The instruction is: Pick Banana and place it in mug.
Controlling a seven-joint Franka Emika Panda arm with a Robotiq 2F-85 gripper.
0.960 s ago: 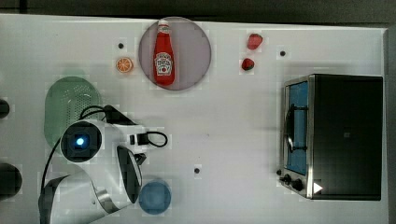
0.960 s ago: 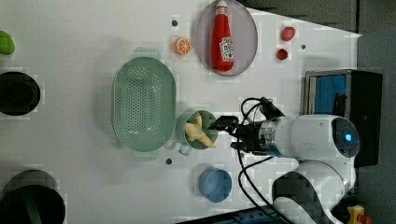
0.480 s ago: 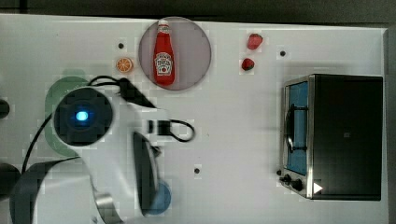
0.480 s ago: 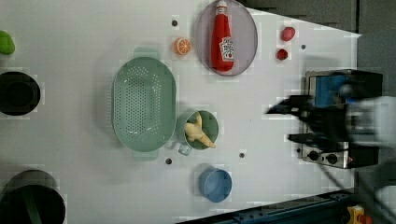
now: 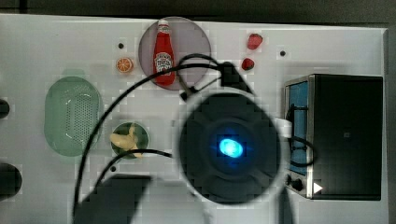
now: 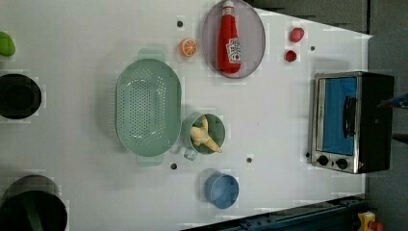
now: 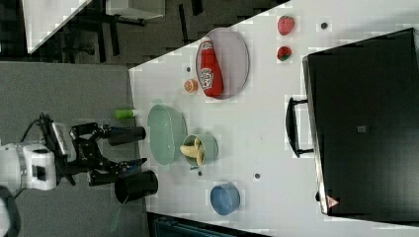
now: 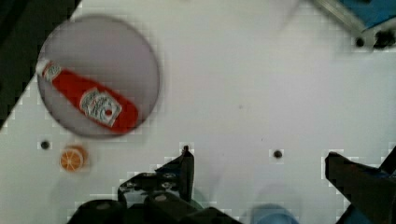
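Two black fingers of my gripper (image 8: 259, 163) stand wide apart and hold nothing, high above the white table (image 8: 243, 84). Beyond them, the small pale-yellow curved banana (image 6: 204, 136) lies inside the round muted-green mug (image 6: 219, 129), just beside the pale-green perforated oval basket (image 6: 148, 107), so I judge the placing done.

Banana (image 6: 204, 136) in mug (image 6: 212, 123); basket (image 6: 147, 107) touching mug, left view's left

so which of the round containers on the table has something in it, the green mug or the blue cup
The green mug, beside the perforated basket: the banana lies inside it. The blue cup, standing apart from them, holds nothing.
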